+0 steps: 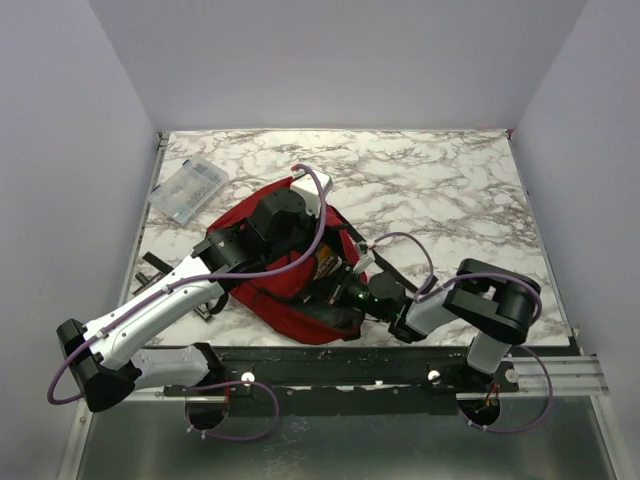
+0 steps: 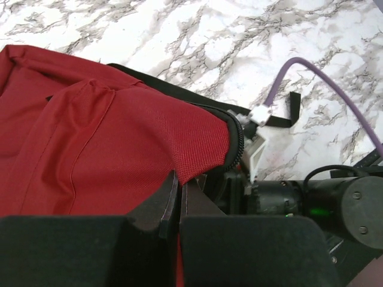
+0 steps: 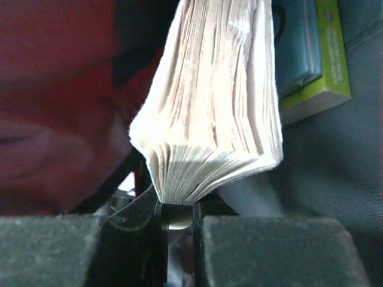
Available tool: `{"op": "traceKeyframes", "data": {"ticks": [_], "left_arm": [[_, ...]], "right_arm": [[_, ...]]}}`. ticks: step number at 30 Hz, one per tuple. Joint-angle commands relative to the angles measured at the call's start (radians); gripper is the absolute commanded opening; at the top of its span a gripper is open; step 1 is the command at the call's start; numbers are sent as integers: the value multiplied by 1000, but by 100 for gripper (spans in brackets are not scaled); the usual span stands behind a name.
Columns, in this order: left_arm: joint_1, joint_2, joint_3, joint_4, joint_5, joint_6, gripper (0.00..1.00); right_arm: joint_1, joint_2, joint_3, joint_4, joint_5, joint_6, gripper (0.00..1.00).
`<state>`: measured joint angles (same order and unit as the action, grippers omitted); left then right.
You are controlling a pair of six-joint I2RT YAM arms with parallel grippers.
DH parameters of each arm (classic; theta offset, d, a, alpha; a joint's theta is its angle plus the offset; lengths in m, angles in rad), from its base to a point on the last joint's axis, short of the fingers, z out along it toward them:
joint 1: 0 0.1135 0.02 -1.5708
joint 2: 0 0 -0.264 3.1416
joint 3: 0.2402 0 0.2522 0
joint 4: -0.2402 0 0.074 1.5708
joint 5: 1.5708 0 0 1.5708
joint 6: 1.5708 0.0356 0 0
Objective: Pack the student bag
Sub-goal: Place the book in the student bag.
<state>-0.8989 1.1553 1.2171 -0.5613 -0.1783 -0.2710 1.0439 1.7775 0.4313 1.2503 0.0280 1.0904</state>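
Note:
The dark red student bag (image 1: 290, 312) lies on the marble table near the front edge. My left gripper (image 1: 310, 250) is shut on the red flap of the bag (image 2: 108, 137) beside its black zipper (image 2: 238, 140), with the fabric pinched between the fingertips (image 2: 178, 185). My right gripper (image 1: 345, 285) reaches into the bag's opening. It is shut on the bottom edge of a thick book with fanned cream pages (image 3: 215, 107), gripped at its lower end (image 3: 176, 206). Red bag fabric (image 3: 54, 89) is to the left of the book.
A clear plastic case (image 1: 188, 190) lies at the back left of the table. A green and teal box-like item (image 3: 317, 54) sits behind the book inside the bag. A black strap (image 2: 290, 110) and a purple cable (image 2: 311, 72) lie over the marble beside the bag.

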Motion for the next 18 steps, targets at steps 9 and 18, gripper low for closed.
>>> {"op": "traceKeyframes", "data": {"ticks": [9,18], "left_arm": [[-48,22,132,112,165,75,0],[-48,66,199,138,311,117,0]], "right_arm": [[-11,-219,-17,72,213,97,1],[-19,-248,-10,-83,249,122,15]]}}
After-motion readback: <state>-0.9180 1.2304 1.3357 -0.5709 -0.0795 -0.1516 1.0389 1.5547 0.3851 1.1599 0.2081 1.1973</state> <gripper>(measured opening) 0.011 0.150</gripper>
